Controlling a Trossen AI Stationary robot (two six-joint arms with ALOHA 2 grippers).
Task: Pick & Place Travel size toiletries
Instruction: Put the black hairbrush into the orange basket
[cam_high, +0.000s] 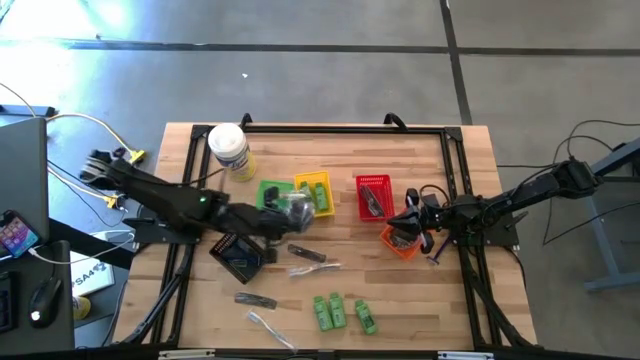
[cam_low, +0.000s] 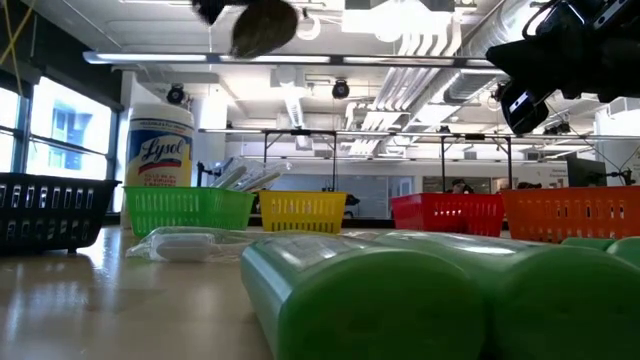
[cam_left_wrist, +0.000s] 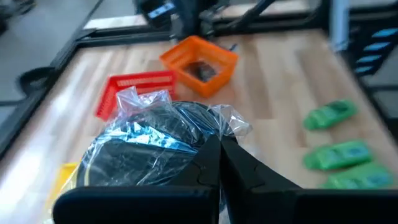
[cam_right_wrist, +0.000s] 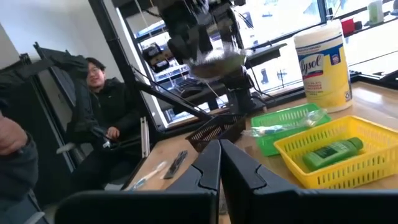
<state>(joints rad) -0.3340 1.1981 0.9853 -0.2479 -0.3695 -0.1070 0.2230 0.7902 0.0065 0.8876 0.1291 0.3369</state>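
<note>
While hanging above the table, pinches a wrapped disc (cam_left_wrist: 143, 155) in left gripper (cam_left_wrist: 221, 146), fingers pressed fully together, seemingly on a fold of the film and not on the disc itself. Carries the disc clear of the wood, just beside yellow basket (cam_high: 322, 205) and green basket (cam_high: 270, 190).

Handling, as judged: light and flat; dark, round and stiff at the core; loose, crinkled and glossy outside. Likely to swing or slip if held by film alone. Better taken across the rim or flat faces, film bunched under the pads. Not fragile by the look of it.

Farther out: one green bottle (cam_right_wrist: 333, 152) lying in yellow basket, smooth plastic, rounded, apt to roll. More bottles (cam_high: 340, 312) grouped at the near edge of table (cam_high: 470, 300). Slim black razors (cam_high: 305, 253) and a clear-wrapped stick (cam_high: 270, 328) loose on the wood, thin and low, hard to get fingers under. All baskets of open plastic mesh, rectangular: red basket (cam_high: 373, 182), orange basket (cam_high: 392, 245), black basket (cam_high: 240, 260). White jar (cam_high: 230, 150) upright at the far left corner.

Opposite, waits over orange basket with nothing held: right gripper (cam_high: 425, 225), fingers closed together.
</note>
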